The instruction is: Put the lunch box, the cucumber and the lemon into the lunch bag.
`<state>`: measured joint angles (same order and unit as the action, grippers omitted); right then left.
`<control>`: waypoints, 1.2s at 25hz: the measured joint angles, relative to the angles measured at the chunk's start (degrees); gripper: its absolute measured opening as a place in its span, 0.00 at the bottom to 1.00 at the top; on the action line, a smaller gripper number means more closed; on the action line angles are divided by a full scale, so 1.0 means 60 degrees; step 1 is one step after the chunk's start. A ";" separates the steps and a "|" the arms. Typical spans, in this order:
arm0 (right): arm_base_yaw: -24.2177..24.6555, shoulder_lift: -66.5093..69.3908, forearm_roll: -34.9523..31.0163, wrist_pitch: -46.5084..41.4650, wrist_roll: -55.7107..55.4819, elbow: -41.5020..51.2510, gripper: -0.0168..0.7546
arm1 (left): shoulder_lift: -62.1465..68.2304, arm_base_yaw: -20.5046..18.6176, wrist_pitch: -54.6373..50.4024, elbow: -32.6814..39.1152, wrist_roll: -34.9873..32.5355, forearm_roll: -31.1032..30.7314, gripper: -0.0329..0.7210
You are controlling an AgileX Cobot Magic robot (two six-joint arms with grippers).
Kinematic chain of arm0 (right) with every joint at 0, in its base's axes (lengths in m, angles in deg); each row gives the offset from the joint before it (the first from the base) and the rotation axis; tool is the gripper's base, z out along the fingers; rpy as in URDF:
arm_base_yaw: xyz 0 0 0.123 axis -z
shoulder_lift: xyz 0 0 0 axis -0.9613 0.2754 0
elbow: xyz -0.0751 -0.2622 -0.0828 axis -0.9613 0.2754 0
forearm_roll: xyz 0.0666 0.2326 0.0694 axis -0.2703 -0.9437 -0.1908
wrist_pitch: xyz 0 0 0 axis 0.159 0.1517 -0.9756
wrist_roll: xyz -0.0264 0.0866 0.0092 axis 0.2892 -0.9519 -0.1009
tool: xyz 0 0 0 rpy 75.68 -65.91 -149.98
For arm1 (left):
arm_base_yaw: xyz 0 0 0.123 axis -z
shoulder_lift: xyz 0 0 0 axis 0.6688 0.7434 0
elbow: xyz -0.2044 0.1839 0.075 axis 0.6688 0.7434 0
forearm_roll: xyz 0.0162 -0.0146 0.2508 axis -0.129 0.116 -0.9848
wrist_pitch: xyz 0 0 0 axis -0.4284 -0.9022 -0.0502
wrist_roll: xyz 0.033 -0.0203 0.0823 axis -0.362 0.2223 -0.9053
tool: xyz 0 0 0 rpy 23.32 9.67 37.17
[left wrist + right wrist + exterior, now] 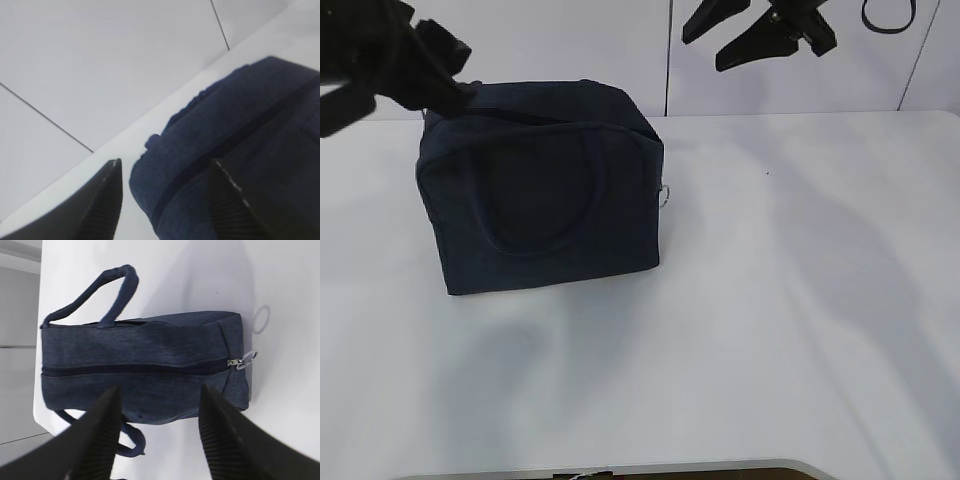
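Observation:
The dark navy lunch bag (550,190) stands on the white table, left of centre. Its top zipper (135,369) is shut, with the silver ring pull (663,194) at its right end. My left gripper (405,105) is open in the air near the bag's left end. In the left wrist view the bag's end (250,115) lies beyond the fingertips of that gripper (166,162). My right gripper (703,53) is open and empty, high above the table, looking down on the bag (140,347). The lunch box, cucumber and lemon are out of view.
The white table (800,300) stretches bare to the right and in front of the bag. Its front edge (620,468) is at the bottom. A pale wall stands behind it. A black loop (887,18) hangs at the top right.

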<state>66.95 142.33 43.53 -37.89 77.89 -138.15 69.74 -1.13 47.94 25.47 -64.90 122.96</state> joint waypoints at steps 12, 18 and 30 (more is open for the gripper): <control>-0.0206 -0.0825 0.0660 -0.0102 0.0846 0.0000 0.55 | -0.1773 0.0000 -0.0658 0.0000 -0.0105 0.0041 0.57; -0.0206 -0.1481 0.1926 -0.0119 0.1519 0.0024 0.55 | -0.2051 0.0000 -0.0927 0.0000 -0.0036 0.0041 0.57; -0.0206 -0.4031 0.3697 -0.0155 0.2405 0.2734 0.55 | -0.2136 0.0000 -0.0927 0.0000 0.0202 0.0041 0.57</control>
<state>65.72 118.14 65.71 -38.81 92.32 -121.74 56.92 -1.13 42.38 25.47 -63.68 123.20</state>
